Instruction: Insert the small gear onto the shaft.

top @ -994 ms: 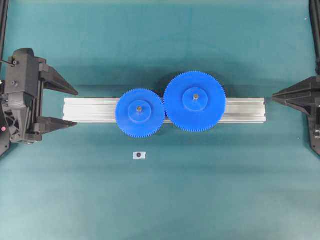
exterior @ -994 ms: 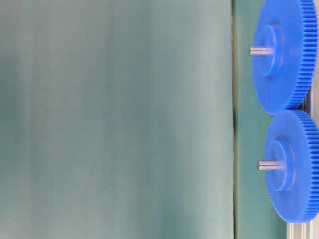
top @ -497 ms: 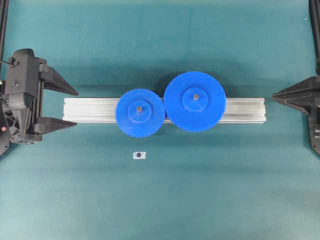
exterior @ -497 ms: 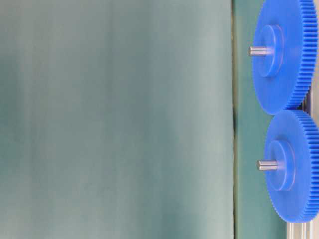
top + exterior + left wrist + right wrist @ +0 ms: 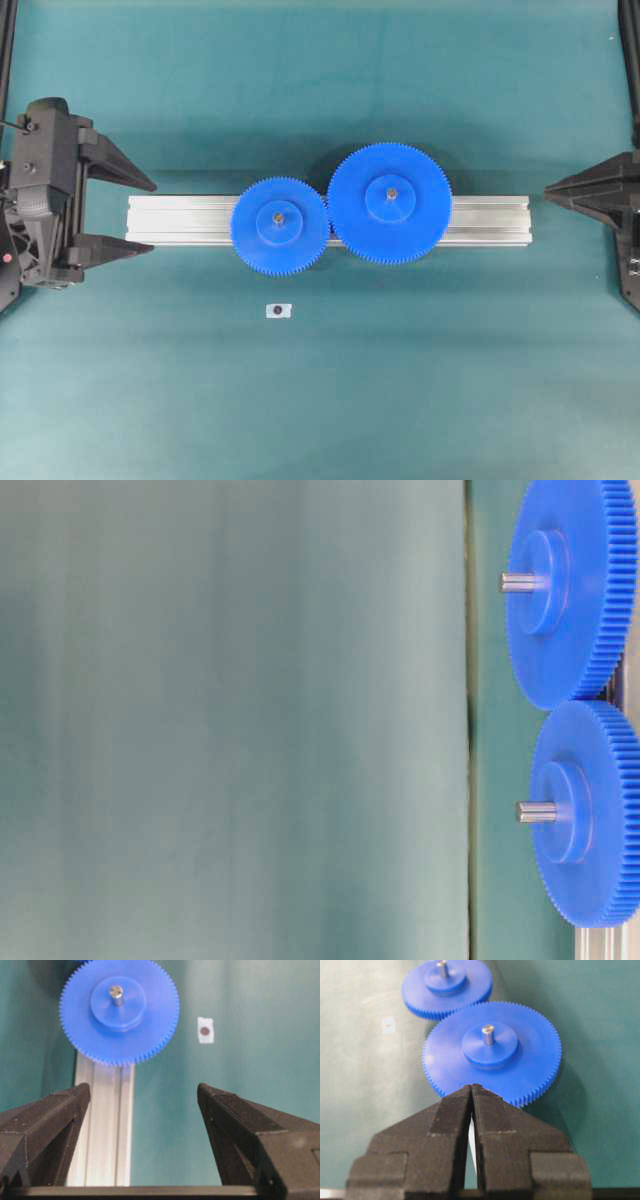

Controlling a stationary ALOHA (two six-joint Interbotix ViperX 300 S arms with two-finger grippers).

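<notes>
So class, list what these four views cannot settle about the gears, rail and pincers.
- Small blue toothed plastic gear: whether it sits fully down on its thin grey metal shaft; its hub hides the base.
- Tiny white tag with dark dot: too small to identify.
- Silver grooved aluminium rail: table-level view cuts it off.
- Right pincer: overhead edge crops it.

Overhead cam looks straight down on the table [image 5: 320, 400], far enough to take in the whole rail [image 5: 180, 220]. Table-level cam sits low and close, picture turned sideways, catching both gears at an angle at the right border. Left wrist cam looks out between its jaws along the rail at the small gear [image 5: 119, 1010]. Right wrist cam looks over its jaws from the opposite end, larger gear [image 5: 492, 1052] nearest. All four share the small gear and its shaft [image 5: 116, 994].
</notes>
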